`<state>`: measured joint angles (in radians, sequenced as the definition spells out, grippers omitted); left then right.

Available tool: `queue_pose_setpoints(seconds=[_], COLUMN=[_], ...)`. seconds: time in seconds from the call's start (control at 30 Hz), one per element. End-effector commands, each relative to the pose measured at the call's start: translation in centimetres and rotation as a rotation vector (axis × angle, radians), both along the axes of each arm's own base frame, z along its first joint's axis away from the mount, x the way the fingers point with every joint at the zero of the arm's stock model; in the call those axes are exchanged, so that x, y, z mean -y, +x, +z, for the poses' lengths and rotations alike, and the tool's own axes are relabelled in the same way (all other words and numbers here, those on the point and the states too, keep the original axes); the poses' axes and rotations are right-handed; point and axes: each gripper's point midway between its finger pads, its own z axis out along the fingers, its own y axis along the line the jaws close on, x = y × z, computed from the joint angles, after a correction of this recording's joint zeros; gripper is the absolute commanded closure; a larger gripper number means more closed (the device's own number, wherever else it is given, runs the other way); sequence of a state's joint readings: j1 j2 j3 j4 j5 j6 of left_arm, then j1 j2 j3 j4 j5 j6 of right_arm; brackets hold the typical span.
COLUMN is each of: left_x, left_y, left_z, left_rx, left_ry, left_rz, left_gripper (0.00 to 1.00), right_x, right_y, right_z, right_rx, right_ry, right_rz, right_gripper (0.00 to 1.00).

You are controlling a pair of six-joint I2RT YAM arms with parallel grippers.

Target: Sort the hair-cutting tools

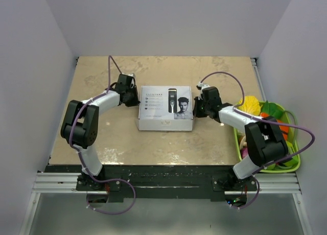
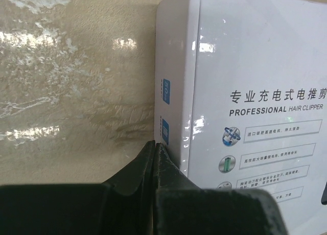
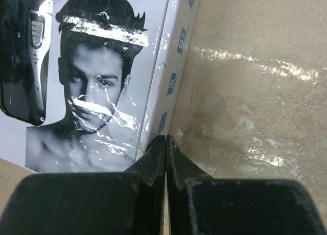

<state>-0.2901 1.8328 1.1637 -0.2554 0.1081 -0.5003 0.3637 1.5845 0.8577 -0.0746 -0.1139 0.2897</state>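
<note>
No loose hair-cutting tools show in any view. A closed white cardboard box (image 1: 166, 108), printed with a clipper and a man's face, lies flat mid-table. My left gripper (image 1: 137, 99) is shut and empty, its tips against the box's left side wall (image 2: 173, 92). In the left wrist view the left gripper (image 2: 155, 144) has its fingers pressed together at the box's lower edge. My right gripper (image 1: 196, 110) is also shut and empty, at the box's right side. In the right wrist view the right gripper (image 3: 165, 138) touches the box (image 3: 168, 81) near its bottom edge.
A green basket (image 1: 295, 162) stands at the table's right edge, holding colourful toy vegetables (image 1: 250, 104). It sits close beside the right arm. The beige tabletop (image 1: 122, 138) is walled in by white panels on three sides.
</note>
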Motion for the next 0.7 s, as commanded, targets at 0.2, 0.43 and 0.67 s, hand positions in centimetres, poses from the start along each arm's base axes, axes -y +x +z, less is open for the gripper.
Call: queue_pose_setpoints(seconds=[0.2,0.43,0.67], left_x=[1.2,-0.4,-1.8], left_y=[-0.5,-3.1,-4.0], left_z=[2.5,1.7,1.2], left_rx=[0.033,-0.010,-0.028], left_ry=[0.025,0.064,0.133], left_rz=[-0.020,0.011,0.024], left_gripper=[1.00,1.00,1.00], right_x=[-1.4,-0.7,0.1], right_y=[0.9,1.4,1.4], right_z=[2.5,2.5,2.0], right_rx=[0.067,0.072,0.070], right_ry=[-0.003,-0.039,-0.081], right_rz=[0.023,0.002,-0.019], right_gripper=[1.00,1.00,1.00])
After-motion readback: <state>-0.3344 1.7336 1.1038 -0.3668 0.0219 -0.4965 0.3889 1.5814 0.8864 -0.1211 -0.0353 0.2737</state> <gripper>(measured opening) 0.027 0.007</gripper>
